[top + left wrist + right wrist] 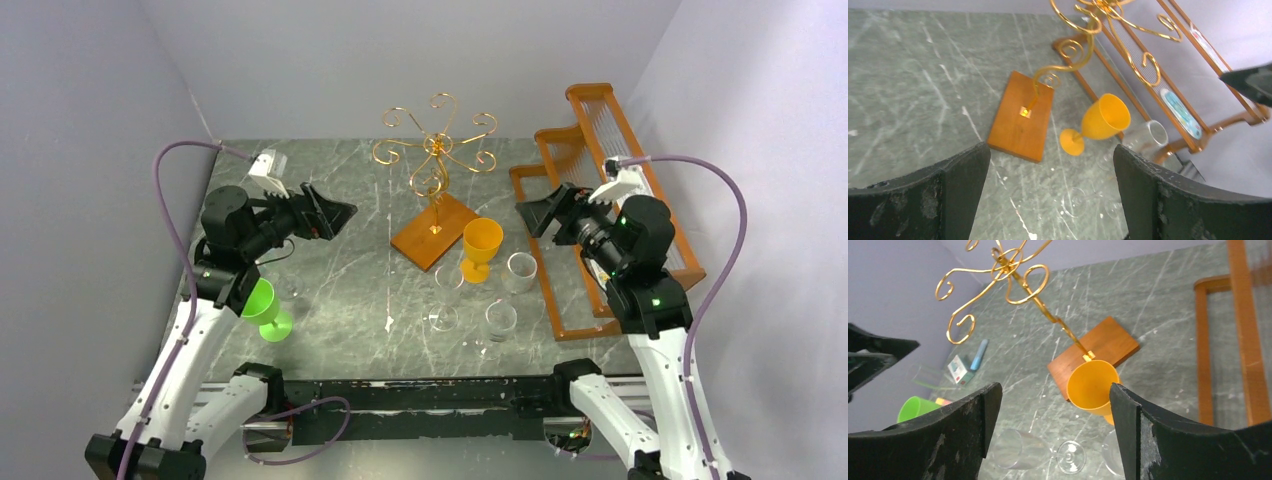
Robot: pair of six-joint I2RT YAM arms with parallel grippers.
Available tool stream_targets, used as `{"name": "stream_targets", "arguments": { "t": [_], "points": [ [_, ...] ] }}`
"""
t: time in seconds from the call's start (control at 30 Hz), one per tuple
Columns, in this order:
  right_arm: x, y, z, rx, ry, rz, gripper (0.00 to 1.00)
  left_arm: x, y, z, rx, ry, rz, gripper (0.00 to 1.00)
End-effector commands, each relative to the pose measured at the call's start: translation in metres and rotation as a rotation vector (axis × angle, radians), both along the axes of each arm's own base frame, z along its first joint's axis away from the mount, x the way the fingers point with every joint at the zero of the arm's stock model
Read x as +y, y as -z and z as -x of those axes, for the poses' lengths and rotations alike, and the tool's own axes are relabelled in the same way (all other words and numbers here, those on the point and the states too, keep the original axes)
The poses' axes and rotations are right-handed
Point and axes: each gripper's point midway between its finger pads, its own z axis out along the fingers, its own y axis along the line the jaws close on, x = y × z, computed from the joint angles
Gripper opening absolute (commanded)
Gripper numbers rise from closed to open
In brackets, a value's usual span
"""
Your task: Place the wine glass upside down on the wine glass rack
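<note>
Left pincer and right pincer are held wide open, empty; the clear stemmed wine glass, stood near the scrolled gold wire rack, is best taken by its stem for inverting.

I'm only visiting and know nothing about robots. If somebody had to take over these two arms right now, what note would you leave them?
Grippers: the left gripper and the right gripper are both open, empty and raised above the table.
Things: the wine glass rack stands at the middle back with its gold arms bare. The orange goblet is upright beside the rack's base, the clear stemmed glass is just in front of it, and the green goblet is by the left arm.
Done: nothing yet; no glass is held or hung.
Left: grasp a glass, turn it upside down and hang it on the rack.
</note>
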Motion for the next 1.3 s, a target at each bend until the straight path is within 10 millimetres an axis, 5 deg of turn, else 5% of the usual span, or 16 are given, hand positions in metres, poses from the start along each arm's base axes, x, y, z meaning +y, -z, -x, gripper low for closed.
{"name": "stream_targets", "arguments": {
  "t": [0.0, 0.23, 0.53, 0.87, 1.27],
  "points": [
    [0.02, 0.008, -0.007, 0.053, -0.104, -0.031, 0.8, -0.026, 0.001, 0.016, -0.016, 0.191, 0.059, 0.97],
    [0.071, 0.04, 0.001, 0.135, -0.202, 0.05, 0.79, -0.017, 0.023, 0.006, 0.034, 0.106, 0.014, 0.97],
    [0.154, 0.077, 0.052, 0.186, -0.32, 0.277, 0.71, 0.006, 0.034, -0.007, 0.059, -0.054, -0.038, 0.97],
    [0.175, 0.128, 0.075, 0.276, -0.322, 0.505, 0.49, 0.011, 0.044, -0.009, 0.086, -0.084, -0.058, 0.97],
    [0.174, 0.131, 0.077, 0.276, -0.305, 0.483, 0.46, 0.012, 0.049, -0.007, 0.103, -0.09, -0.06, 0.97]
  ]
}}
